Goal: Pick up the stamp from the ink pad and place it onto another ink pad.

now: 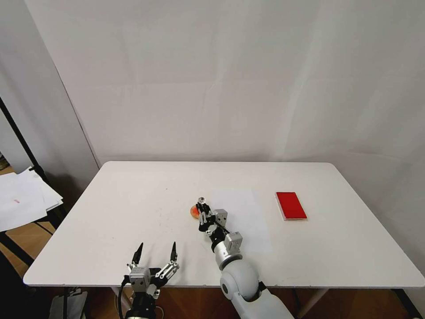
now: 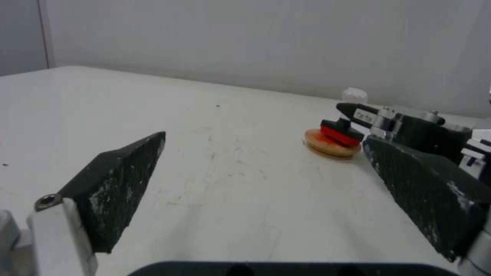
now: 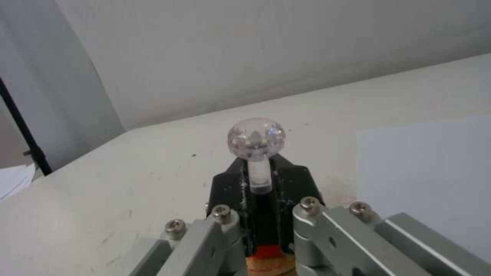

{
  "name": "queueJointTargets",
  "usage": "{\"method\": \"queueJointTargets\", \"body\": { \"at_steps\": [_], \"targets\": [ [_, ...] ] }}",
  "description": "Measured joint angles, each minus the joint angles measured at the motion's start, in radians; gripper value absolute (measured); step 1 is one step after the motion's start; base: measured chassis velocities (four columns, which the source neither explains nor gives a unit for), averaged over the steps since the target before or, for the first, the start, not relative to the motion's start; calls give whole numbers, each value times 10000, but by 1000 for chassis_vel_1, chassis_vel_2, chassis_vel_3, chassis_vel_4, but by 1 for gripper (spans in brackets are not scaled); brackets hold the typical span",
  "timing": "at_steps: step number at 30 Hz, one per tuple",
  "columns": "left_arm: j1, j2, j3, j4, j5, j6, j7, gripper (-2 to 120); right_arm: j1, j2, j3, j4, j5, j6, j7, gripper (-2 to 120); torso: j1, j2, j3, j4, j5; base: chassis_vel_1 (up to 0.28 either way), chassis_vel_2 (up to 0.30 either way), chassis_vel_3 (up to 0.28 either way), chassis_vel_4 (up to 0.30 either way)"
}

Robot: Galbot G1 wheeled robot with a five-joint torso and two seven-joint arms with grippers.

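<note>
The right gripper (image 1: 203, 215) clamps the stamp (image 3: 255, 153), its base tilted on the round ink pad (image 2: 330, 144) and half hidden, while the left gripper (image 1: 156, 254) hangs spread.

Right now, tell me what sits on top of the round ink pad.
The stamp sits on the round ink pad, its stem between the right gripper fingers. The stamp base covers most of the pad's orange centre.

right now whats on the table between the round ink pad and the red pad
In the head view, a white paper sheet lies between the round ink pad and the red pad.
</note>
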Motion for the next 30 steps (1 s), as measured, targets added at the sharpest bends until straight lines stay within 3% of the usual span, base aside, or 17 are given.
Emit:
{"method": "queueJointTargets", "body": {
  "at_steps": [13,22,27,29,30],
  "targets": [
    [0,0,0,0,0,0,0,102,-32,125,-195,18,-129,-71,19,10,0,0,1,0,0,0,0,0,0],
    [0,0,0,0,0,0,0,102,-71,164,-284,109,-213,-160,16,45,1,-1,1,1,0,0,0,0,0],
    [-1,1,0,0,0,0,0,102,-69,223,-291,96,-230,-160,20,57,0,0,1,1,0,0,0,0,0],
    [0,0,0,0,0,0,0,102,-81,220,-317,187,-302,-250,65,77,1,-1,1,1,1,0,0,0,0],
    [0,0,0,0,0,0,0,102,-81,220,-317,187,-302,-250,65,77,1,-1,1,1,1,0,0,0,0]
  ]
}}
